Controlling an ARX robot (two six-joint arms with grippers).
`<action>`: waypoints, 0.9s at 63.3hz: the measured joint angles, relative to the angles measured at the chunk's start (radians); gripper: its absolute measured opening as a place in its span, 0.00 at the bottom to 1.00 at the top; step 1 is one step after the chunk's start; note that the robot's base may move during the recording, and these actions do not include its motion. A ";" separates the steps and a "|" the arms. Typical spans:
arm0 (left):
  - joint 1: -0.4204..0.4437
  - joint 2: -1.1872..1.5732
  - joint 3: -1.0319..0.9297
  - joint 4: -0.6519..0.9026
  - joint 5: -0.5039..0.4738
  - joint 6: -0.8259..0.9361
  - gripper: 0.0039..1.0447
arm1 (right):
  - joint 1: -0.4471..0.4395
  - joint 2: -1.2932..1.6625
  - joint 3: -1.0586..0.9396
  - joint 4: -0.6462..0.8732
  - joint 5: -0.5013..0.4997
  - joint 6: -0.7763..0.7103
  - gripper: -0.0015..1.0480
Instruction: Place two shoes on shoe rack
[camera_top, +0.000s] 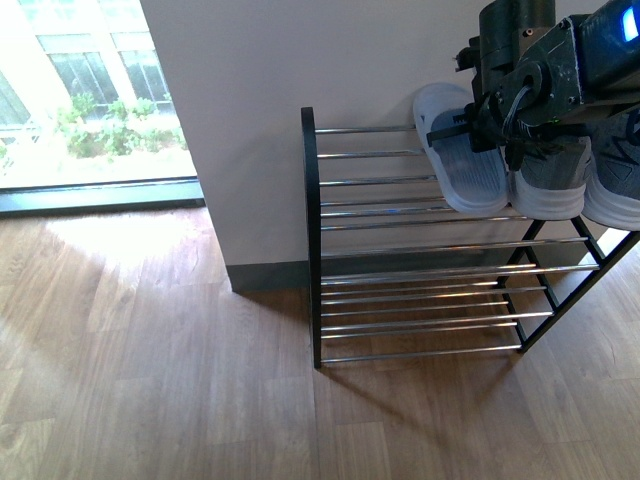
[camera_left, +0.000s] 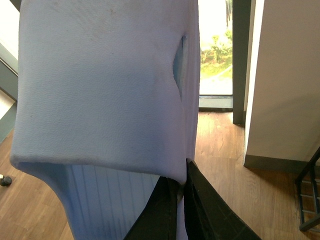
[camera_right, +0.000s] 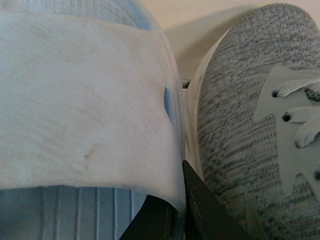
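The pale blue-white rubber slide (camera_top: 470, 165) is seen over the top tier of the open shoe rack of black metal uprights and thin chrome bars (camera_top: 312, 240), at about 1 o'clock in the front view, laid front to back with one end near the cream wall (camera_top: 250, 120). Whether its weight is fully borne by the bars cannot be told. Just beside it, toward 3 o'clock, 2 grey knit sneakers with white soles (camera_top: 548, 185) are set on the same tier. The right gripper (camera_top: 462, 128) is closed to a thin slit on the edge of this slide's broad strap, and in the right wrist view its black fingers (camera_right: 210, 215) are shown pinched there, next to a sneaker. The left gripper (camera_left: 181, 210) is not shown in the front view. In the left wrist view it is likewise nearly closed, with the strap edge of a matching pale rubber slide (camera_left: 100, 85) clamped above the wooden floor (camera_left: 225, 165), apart from the rack. Both slides are judged light, soft and bendable, so the strap edge is a sound hold, though the shoe may be expected to hang and swing from it. Smooth rubber could slip on thin chrome, so the sole should be laid across at least 2 bars before release.
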 joint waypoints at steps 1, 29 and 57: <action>0.000 0.000 0.000 0.000 0.000 0.000 0.01 | -0.001 0.000 0.003 -0.003 0.000 -0.001 0.02; 0.000 0.000 0.000 0.000 0.000 0.000 0.01 | 0.010 -0.160 -0.221 0.120 -0.127 0.026 0.56; 0.000 0.000 0.000 0.000 0.000 0.000 0.01 | 0.043 -0.778 -0.845 0.341 -0.436 0.178 0.91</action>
